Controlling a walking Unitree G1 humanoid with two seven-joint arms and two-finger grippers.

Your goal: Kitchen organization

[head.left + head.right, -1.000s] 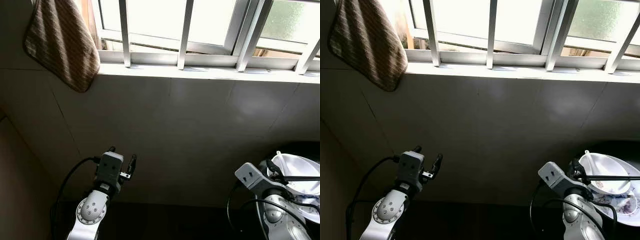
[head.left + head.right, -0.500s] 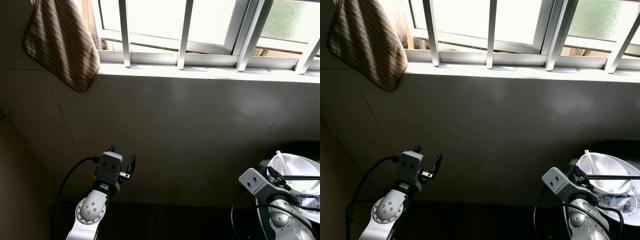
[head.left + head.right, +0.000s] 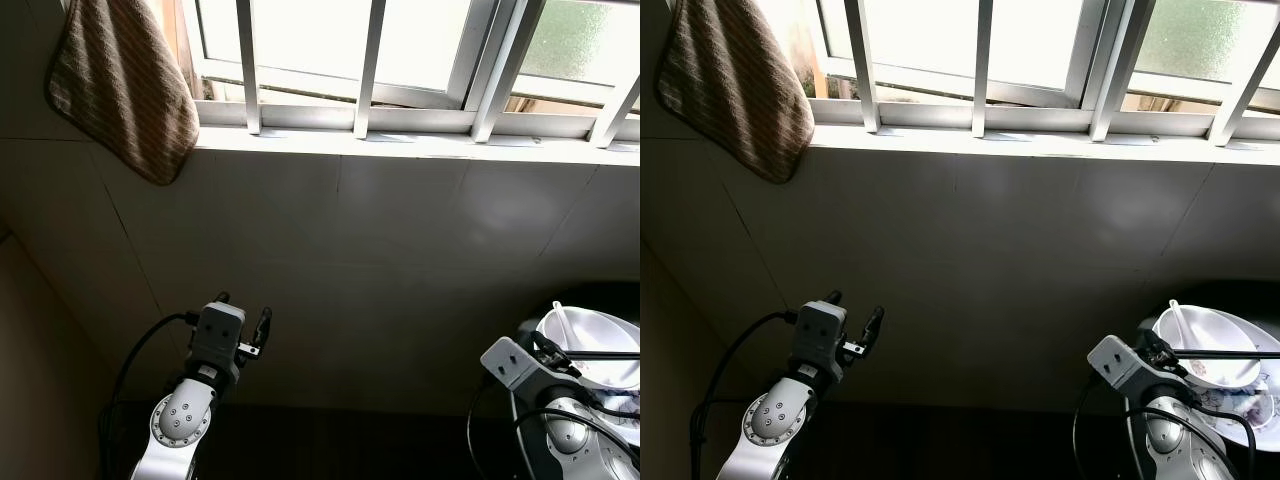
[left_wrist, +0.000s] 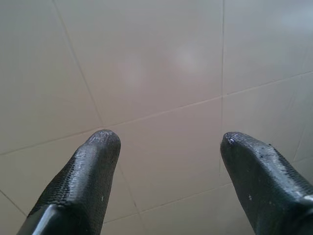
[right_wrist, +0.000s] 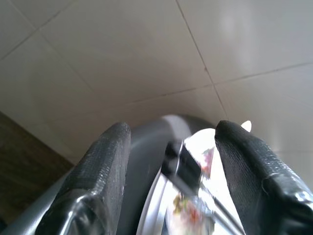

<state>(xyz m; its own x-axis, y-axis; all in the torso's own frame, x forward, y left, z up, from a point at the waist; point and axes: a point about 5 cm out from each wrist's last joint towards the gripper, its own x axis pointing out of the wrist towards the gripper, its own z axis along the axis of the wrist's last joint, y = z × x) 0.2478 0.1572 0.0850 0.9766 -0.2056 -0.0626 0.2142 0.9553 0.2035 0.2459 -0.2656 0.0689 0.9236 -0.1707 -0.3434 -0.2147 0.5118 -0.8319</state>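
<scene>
My right pincer (image 3: 1155, 350) has sunk lower over the last second, fingers wide and empty, now just beside the bowl (image 3: 1215, 345) with its spoon (image 3: 1177, 318) on the plate (image 3: 1252, 418). Left pincer (image 3: 243, 318) is unchanged, wide, facing tile. I judge a grasp on the crockery is near.

a white bowl (image 3: 1210, 345) sits at the far right, low against the tiled wall — a white spoon (image 3: 1181, 322) leans inside it, handle up. under it lies a patterned plate (image 3: 1250, 410), its rim partly dark and unclear.
</scene>
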